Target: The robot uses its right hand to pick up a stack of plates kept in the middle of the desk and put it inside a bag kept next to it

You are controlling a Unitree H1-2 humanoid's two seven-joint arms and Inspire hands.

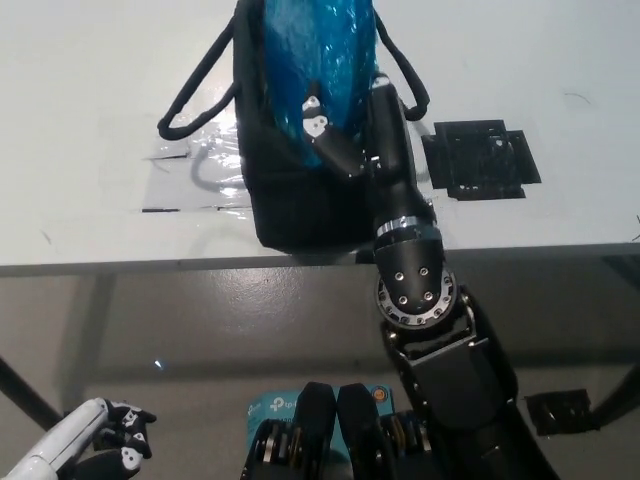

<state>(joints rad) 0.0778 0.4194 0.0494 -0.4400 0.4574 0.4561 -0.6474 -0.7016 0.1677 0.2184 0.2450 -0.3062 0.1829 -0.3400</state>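
Head view
Desk (pixel 90 120): white top filling the upper half of the picture, its front edge running across the middle.
Bag (pixel 290 200): black, with rope handles, standing open-mouthed at about 12 o'clock from the robot, close to the front edge.
Plates (pixel 320 60): a blue, shiny stack still held high at the bag's mouth, only going in, at 12 o'clock; much of it shows.
Right hand (pixel 325 135): black, at the bag's opening, fingers curled against the lower side of the plates. It looks closed on the stack, though the contact itself is partly hidden by the bag wall.
Left hand (pixel 120 440): white, resting low at 7 o'clock, below the desk; whether it is open I cannot tell.
Black mat (pixel 480 160): flat dark patch on the desk at 2 o'clock, just beside the arm.
Tape (pixel 190 165): clear shiny strip on the desk at 10 o'clock of the bag.
Step in hand: I judge it to be lowering and letting go of the plates in the bag.
How to do it well: keep the stack level, sink it until the bag's floor takes the weight, then spread the fingers slowly.
Withdrawal: lift straight up toward 12 o'clock, clear of the handle loop at 1 o'clock.
Risk: the soft bag may tip toward the edge if the wrist drags its wall.
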